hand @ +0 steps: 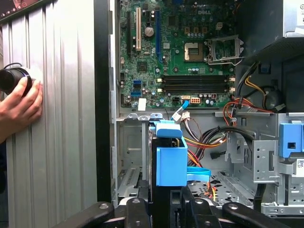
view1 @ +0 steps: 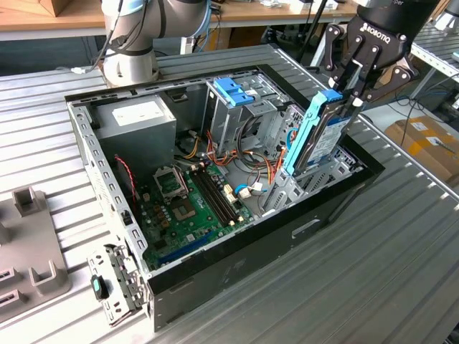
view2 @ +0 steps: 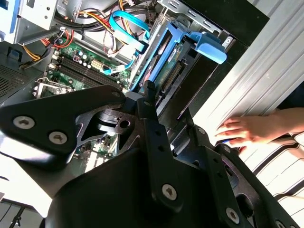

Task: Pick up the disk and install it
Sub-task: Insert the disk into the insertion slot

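Tool (view1: 351, 97) clamps the upper end of the disk (view1: 323, 140), which stands on edge directly beneath it, long axis near upright, lower end entering the bay (view1: 285, 190) at the case's (view1: 237, 265) corner.

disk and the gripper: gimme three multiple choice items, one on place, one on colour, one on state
1. Where is the disk?
A flat outside the case
B flat on the case floor
C on edge, lower end inside the case at the exterior view's right

2. What colour are the disk's side rails?
A red
B light blue
C yellow

3. What is the gripper doing?
A shut on the disk's upper end
B open, far from the disk
C shut on nothing

Answers: 1 C, it stands nearly upright in the case's end; 2 B, light blue strips run along its edges; 3 A, its fingers clamp the top.
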Motion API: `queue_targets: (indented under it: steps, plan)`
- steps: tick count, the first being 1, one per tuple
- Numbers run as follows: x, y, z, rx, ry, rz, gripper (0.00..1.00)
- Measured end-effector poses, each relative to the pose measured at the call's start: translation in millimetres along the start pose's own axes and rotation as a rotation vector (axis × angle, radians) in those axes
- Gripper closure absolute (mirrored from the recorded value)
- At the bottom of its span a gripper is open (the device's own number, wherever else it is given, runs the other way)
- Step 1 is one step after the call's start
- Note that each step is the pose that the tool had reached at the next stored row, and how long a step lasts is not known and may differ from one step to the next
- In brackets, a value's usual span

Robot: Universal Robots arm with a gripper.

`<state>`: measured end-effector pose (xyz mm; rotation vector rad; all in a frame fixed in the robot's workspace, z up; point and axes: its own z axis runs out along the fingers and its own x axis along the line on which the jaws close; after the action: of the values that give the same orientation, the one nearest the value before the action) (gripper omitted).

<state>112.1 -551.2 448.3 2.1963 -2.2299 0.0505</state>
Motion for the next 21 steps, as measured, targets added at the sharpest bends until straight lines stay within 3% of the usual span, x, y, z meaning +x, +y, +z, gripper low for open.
queue_targets:
  steps: [10, 21]
  plan:
    - [-0.1, 0.1, 3.1, 0.0000, 0.0000, 0.000, 0.65]
    - [-0.8, 0.4, 25.4, 0.0000, -0.0001, 0.000, 0.65]
